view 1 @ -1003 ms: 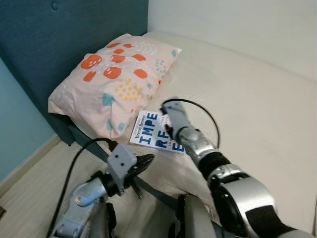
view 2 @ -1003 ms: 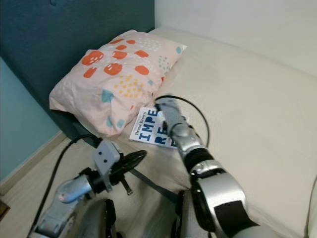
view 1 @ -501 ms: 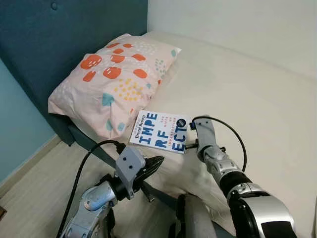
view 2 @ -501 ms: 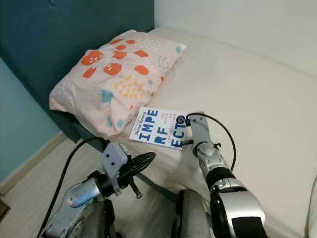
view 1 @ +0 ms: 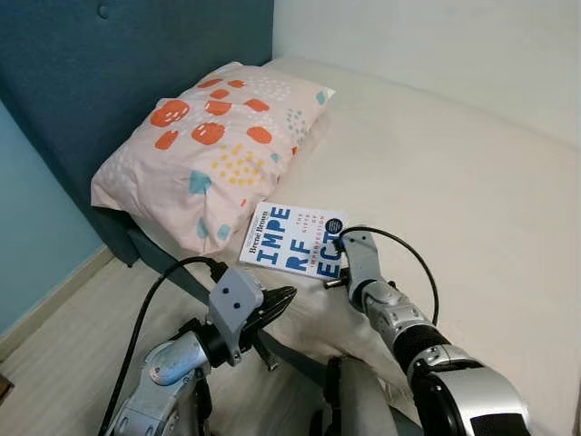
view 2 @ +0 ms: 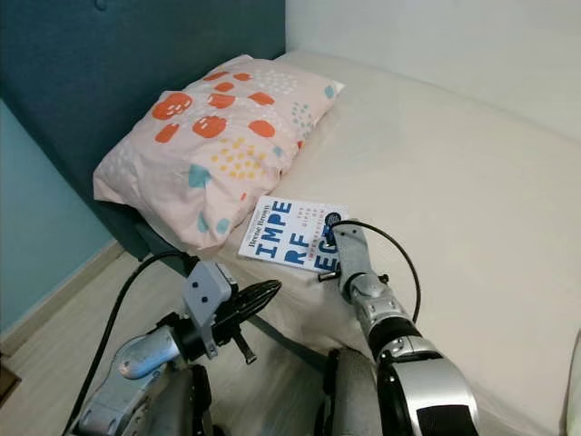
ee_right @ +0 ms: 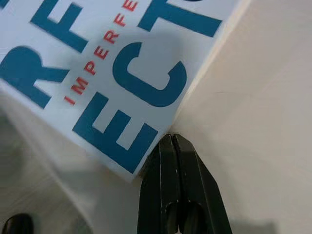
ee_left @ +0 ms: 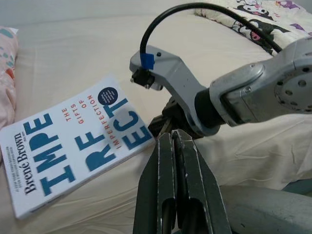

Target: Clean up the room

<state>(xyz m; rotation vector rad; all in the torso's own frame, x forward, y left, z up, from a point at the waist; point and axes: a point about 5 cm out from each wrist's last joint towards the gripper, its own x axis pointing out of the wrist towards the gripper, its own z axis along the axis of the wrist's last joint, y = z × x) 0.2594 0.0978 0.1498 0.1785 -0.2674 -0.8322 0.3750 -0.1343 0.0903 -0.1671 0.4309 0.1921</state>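
- White paperback book with big blue letters and small red subtitle, author name "Brené Brown" along one edge; lies flat, cover up, on the cream bedsheet near the bed's front edge.
- Just beside the book, toward the headboard: pink pillow printed with orange, teal and yellow shapes; pillow's lower corner next to the book's top edge, possibly touching.
- Behind the pillow, a dark teal upholstered headboard; pale blue wall and light wood floor to the robot's left of the bed.
- Right gripper down at the sheet, right at the book's near corner by the letters "ECT"; black fingers pressed together, nothing between them, tips touching or nearly touching the cover's edge.
- Right arm's silver wrist with a looping black cable reaches across the mattress edge to that corner.
- Left gripper hovers off the bed's side, above mattress level, aimed toward the book; fingers closed flat against each other, holding nothing.
- In the left wrist view, a patterned blanket at the bed's far end.
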